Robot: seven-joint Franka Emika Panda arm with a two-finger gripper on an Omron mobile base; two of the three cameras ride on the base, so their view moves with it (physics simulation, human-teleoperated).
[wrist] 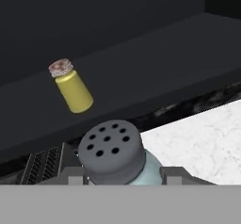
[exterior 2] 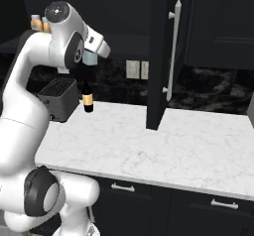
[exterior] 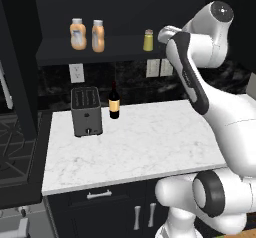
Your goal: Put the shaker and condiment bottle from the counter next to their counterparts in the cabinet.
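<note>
The pale blue-grey shaker (wrist: 112,151), its grey cap full of holes, sits between my fingertips (wrist: 75,176) in the hand view; my gripper (wrist: 124,177) is shut on it. The gripper (exterior 2: 90,58) hangs in the air at shelf height, just right of the yellow-green shaker (exterior: 148,40) that stands on the dark cabinet shelf (exterior: 125,49). That shaker (wrist: 73,86) shows ahead in the hand view. Two near-identical orange bottles (exterior: 77,33) (exterior: 98,35) stand side by side at the shelf's left. The white marble counter (exterior: 140,147) lies below.
A dark toaster (exterior: 86,111) and a dark wine bottle (exterior: 114,102) stand at the counter's back left. An open dark cabinet door (exterior 2: 161,56) with a silver handle hangs to the right of the arm. A stove (exterior: 12,147) borders the counter's left.
</note>
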